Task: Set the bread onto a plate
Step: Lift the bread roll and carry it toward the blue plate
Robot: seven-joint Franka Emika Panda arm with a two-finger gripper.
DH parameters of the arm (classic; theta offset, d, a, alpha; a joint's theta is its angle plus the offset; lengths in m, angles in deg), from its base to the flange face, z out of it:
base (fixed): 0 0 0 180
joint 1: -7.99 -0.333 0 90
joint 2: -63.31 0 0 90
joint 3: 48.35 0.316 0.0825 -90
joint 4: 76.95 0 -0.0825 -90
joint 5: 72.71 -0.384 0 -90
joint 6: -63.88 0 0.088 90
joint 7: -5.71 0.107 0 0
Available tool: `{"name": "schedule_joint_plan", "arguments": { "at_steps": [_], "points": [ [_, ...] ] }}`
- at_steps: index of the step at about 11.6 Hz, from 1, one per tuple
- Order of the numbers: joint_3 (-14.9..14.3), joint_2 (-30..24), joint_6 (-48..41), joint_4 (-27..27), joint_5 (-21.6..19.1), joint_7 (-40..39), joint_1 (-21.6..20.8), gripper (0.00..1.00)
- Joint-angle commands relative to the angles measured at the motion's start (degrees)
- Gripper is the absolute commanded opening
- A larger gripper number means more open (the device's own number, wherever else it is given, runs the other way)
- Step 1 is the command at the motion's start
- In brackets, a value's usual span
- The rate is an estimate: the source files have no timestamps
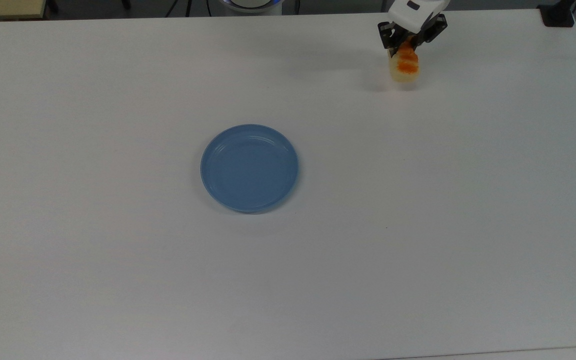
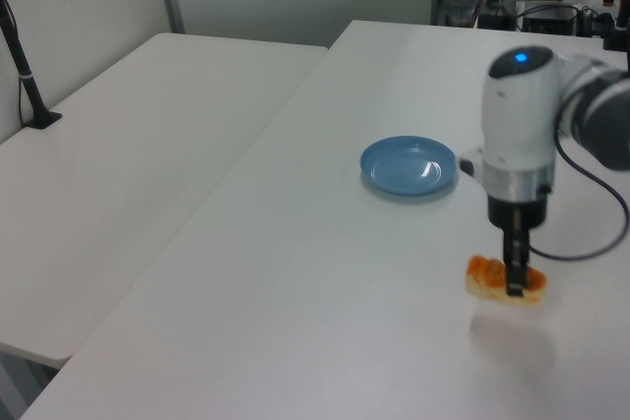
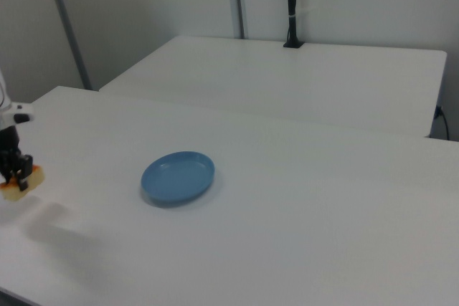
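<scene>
One gripper: your gripper [image 1: 404,44] is pinched on the bread, one dark finger on each long side, as you see in the top view.
Gripper in left view: it [image 2: 514,280] hangs straight down from the white wrist, its fingers pressed on the loaf.
Gripper in right view: it [image 3: 14,175] is at the right view's left edge, with the loaf between the fingers.
Bread: the bread [image 1: 404,66] is off the table; you see its shadow below it in the left view [image 2: 503,279].
Bread top: orange-brown, facing up; the sides are pale cream.
Plate: the blue plate [image 1: 249,167] lies flat, well apart from the bread, nothing on it.
Table: the white table [image 1: 118,280] carries the plate near its middle.
Second table: another white table [image 2: 118,174] stands beside it, at the left view's left.
</scene>
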Motion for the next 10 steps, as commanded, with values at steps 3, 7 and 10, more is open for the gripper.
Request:
{"name": "schedule_joint_plan", "arguments": {
  "at_steps": [3,7,10],
  "points": [
    [-12.54,0.61,-13.40,-19.47,3.05,-8.88,2.78,0.39],
    [-20.29,6.41,-16.13,-29.51,7.70,-10.82,2.69,0.37],
    [-24.77,11.41,-21.74,-36.79,7.98,-15.02,2.60,0.37]
  ]
}}
